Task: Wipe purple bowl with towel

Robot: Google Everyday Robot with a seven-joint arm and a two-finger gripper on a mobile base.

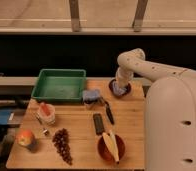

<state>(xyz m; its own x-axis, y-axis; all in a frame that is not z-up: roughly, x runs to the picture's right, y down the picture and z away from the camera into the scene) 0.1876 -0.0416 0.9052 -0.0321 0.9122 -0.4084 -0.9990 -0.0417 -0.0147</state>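
Observation:
The purple bowl [114, 90] sits at the back right of the wooden table [81, 131]. My gripper [122, 87] hangs down from the white arm [141, 65] straight into the bowl. A pale bluish towel [123, 90] shows in the bowl under the gripper. The gripper hides most of the bowl's inside, and I cannot tell how it holds the towel.
A green tray [58, 85] stands at the back left, with a blue object [91, 95] beside it. A black-handled tool [107, 111], a black bar [98, 123], a red bowl with a banana [111, 146], grapes [62, 145], an apple [25, 137] and a red-and-white cup [46, 112] lie on the table. My white body [173, 125] fills the right.

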